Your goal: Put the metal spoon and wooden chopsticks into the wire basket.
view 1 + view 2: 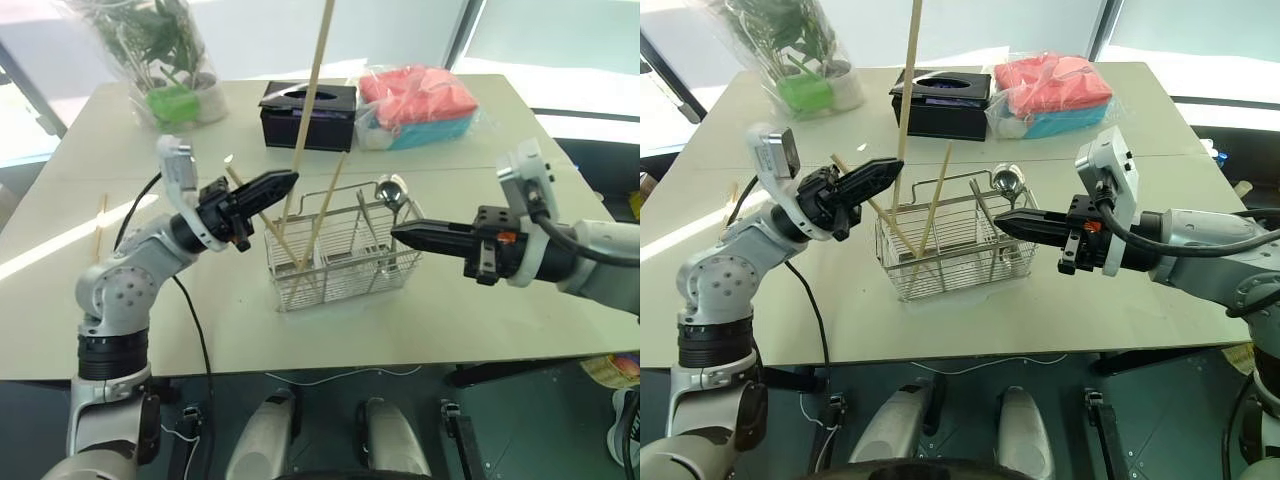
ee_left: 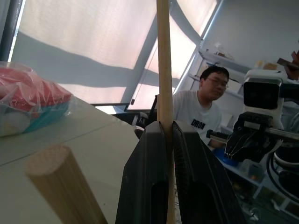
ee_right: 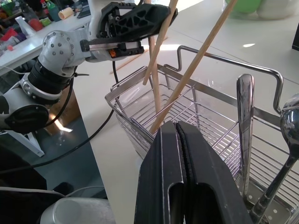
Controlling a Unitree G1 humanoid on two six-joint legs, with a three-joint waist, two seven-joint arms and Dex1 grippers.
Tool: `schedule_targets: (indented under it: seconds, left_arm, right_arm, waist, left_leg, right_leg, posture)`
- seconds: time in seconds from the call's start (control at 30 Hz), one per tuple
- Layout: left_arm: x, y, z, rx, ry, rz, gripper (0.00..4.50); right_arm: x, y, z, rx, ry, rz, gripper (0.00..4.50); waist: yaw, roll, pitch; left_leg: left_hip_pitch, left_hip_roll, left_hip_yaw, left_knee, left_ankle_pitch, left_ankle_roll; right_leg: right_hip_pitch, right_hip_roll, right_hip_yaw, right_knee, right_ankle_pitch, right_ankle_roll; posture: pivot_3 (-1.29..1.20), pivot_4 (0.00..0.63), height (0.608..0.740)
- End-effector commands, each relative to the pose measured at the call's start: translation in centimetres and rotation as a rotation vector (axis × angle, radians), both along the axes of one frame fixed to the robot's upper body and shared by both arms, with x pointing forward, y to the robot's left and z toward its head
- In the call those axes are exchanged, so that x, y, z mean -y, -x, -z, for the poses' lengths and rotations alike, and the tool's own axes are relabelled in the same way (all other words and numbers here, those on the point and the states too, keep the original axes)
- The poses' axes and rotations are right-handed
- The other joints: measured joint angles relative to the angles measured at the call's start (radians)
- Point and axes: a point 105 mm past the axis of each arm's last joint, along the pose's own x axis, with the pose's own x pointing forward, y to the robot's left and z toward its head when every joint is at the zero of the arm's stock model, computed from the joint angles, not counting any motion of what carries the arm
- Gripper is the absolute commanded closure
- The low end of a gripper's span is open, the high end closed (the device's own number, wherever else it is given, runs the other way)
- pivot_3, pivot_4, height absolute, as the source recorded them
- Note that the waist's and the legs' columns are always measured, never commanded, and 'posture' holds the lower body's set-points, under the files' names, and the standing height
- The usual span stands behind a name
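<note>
The wire basket (image 1: 340,255) stands in the middle of the table. A metal spoon (image 1: 391,192) stands in its right end, bowl up. Two wooden chopsticks (image 1: 262,215) lean in its left part. My left gripper (image 1: 290,180) is shut on a third long chopstick (image 1: 315,80), held nearly upright above the basket's left side with its lower end down among the wires. In the left wrist view that stick (image 2: 163,56) runs between the shut fingers (image 2: 147,186). My right gripper (image 1: 395,232) is shut and empty, pointing at the basket's right end (image 3: 261,154). One more chopstick (image 1: 100,225) lies at the table's far left.
A black tissue box (image 1: 308,113) sits behind the basket, with a plastic bag of pink cloths (image 1: 415,100) to its right. A wrapped plant (image 1: 165,60) stands at the back left. A person (image 2: 203,107) sits beyond the table in the left wrist view.
</note>
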Motion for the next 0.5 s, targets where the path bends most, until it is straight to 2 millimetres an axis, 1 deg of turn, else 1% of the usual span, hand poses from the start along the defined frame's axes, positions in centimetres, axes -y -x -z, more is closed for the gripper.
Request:
schedule_targets:
  seconds: [0.03, 0.17, 0.3, 0.33, 0.37, 0.4, 0.5]
  left_arm:
    - [0.11, -0.13, 0.24, 0.04, 0.001, -0.019, 4.44]
    - [0.54, -0.42, 0.83, 0.045, 0.003, -0.023, 4.44]
    - [0.84, -0.05, 0.61, 0.053, 0.007, 0.004, 4.44]
    - [0.85, 0.0, 0.52, 0.053, 0.009, 0.007, 4.1]
    - [0.85, 0.04, 0.45, 0.052, 0.01, 0.011, 3.67]
    - [0.84, 0.07, 0.4, 0.052, 0.011, 0.014, 3.35]
    - [0.78, 0.27, 0.17, 0.052, 0.013, 0.026, 1.9]
  right_arm:
    - [-0.17, 0.51, -1.08, 0.045, -0.017, -0.016, 4.5]
    - [-0.06, 0.53, -1.09, 0.045, -0.016, -0.01, 4.5]
    - [0.08, 0.55, -1.07, 0.043, -0.015, -0.003, 4.5]
    - [0.09, 0.56, -1.06, 0.042, -0.014, -0.003, 4.5]
    - [0.1, 0.56, -1.04, 0.042, -0.014, -0.002, 4.5]
    - [0.11, 0.55, -1.03, 0.042, -0.013, -0.002, 4.5]
    - [0.16, 0.52, -0.96, 0.04, -0.014, 0.001, 4.5]
  waist:
    - [0.0, 0.0, 0.0]
    - [0.0, 0.0, 0.0]
    - [0.0, 0.0, 0.0]
    - [0.0, 0.0, 0.0]
    - [0.0, 0.0, 0.0]
    - [0.0, 0.0, 0.0]
    - [0.001, 0.0, 0.0]
  left_leg:
    - [0.0, 0.0, 0.0, 0.0, 0.0, 0.0]
    - [0.0, 0.0, 0.0, 0.0, 0.0, 0.0]
    - [0.0, 0.0, 0.0, 0.0, 0.0, 0.0]
    - [0.0, 0.0, 0.0, 0.0, 0.0, 0.0]
    - [0.0, 0.0, 0.0, 0.0, 0.0, 0.0]
    - [0.0, 0.0, 0.0, 0.0, 0.0, 0.0]
    - [0.0, 0.0, 0.0, 0.0, 0.0, 0.0]
  right_leg:
    - [0.0, 0.0, 0.0, 0.0, 0.0, 0.0]
    - [0.0, 0.0, 0.0, 0.0, 0.0, 0.0]
    - [0.0, 0.0, 0.0, 0.0, 0.0, 0.0]
    - [0.0, 0.0, 0.0, 0.0, 0.0, 0.0]
    - [0.0, 0.0, 0.0, 0.0, 0.0, 0.0]
    - [0.0, 0.0, 0.0, 0.0, 0.0, 0.0]
    - [0.0, 0.0, 0.0, 0.0, 0.0, 0.0]
  posture:
    - [0.0, 0.15, 0.74]
    - [0.0, 0.15, 0.74]
    - [0.0, 0.15, 0.74]
    - [0.0, 0.15, 0.74]
    - [0.0, 0.15, 0.74]
    - [0.0, 0.15, 0.74]
    - [0.0, 0.15, 0.74]
